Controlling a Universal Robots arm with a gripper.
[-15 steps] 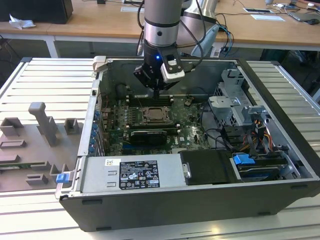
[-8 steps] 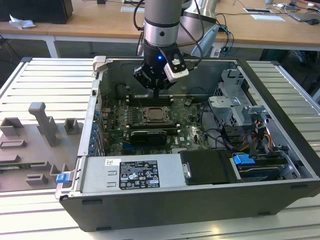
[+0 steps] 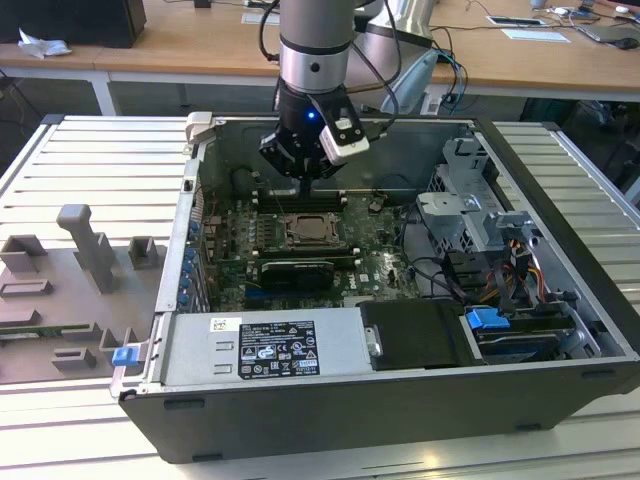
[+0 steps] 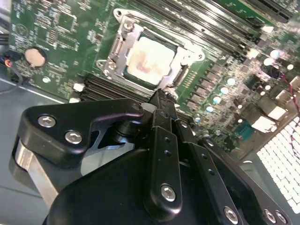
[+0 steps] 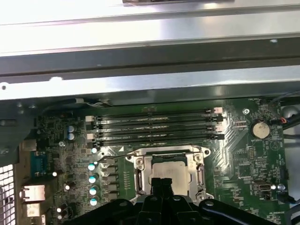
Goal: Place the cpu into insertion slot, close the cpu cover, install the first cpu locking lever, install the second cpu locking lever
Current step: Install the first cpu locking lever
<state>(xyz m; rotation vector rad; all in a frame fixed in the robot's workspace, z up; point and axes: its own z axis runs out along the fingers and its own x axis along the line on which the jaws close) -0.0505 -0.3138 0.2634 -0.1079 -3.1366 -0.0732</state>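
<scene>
Cpu [image 4: 150, 58]: pale square chip lying flat in the insertion slot [image 4: 157, 36] of the green motherboard [image 3: 235, 245].
Cpu cover [image 4: 122, 51]: silver frame lying down around the chip. I cannot tell whether its levers are latched.
Handling: probably light, stiff, smooth and delicate, so best taken by opposite edges, never the face.
Claw [image 4: 161, 96]: fingers together, holding nothing, poised near the cover's edge.
Surroundings: memory slots [image 5: 154, 124] run beside the socket, and the open computer case [image 3: 400, 420] lies on a ribbed worktop [image 3: 80, 160].
</scene>
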